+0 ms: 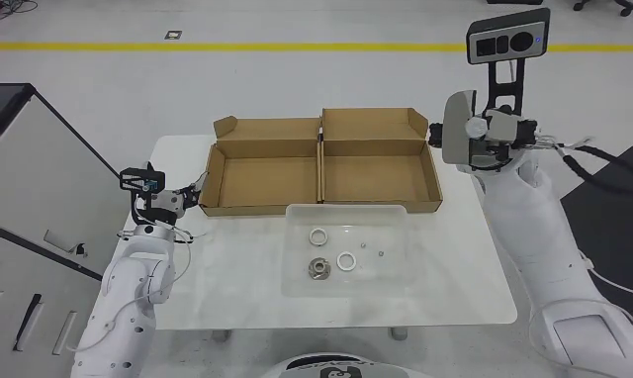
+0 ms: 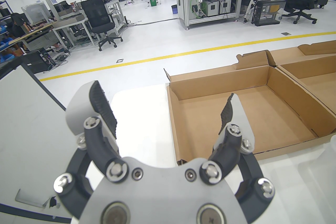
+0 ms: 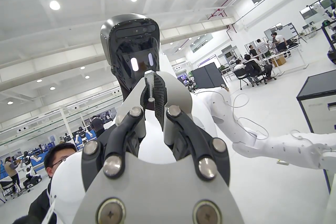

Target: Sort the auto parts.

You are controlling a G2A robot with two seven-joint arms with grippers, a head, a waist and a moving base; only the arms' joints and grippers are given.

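Currently the right end effector point(image 3: 151, 80) pinches a bolt point(image 3: 150, 89) lengthwise, high above the table at the right; the left end effector point(image 2: 164, 95) is spread.

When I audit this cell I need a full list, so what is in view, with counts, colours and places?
table: one, white, under everything.
cardboard boxes: two, brown, open, side by side at the table's far edge.
bin: one, clear, in front of the boxes.
rings: two, white, inside the bin.
metal part: one, grey, beside the rings.
small bits: two, colour unclear, in the bin.
bolt: one, silver, clamped in the right tool.
left tool: one, silver and black, open, beside the boxes.
right tool: one, silver and black, shut on the bolt, raised at the right.
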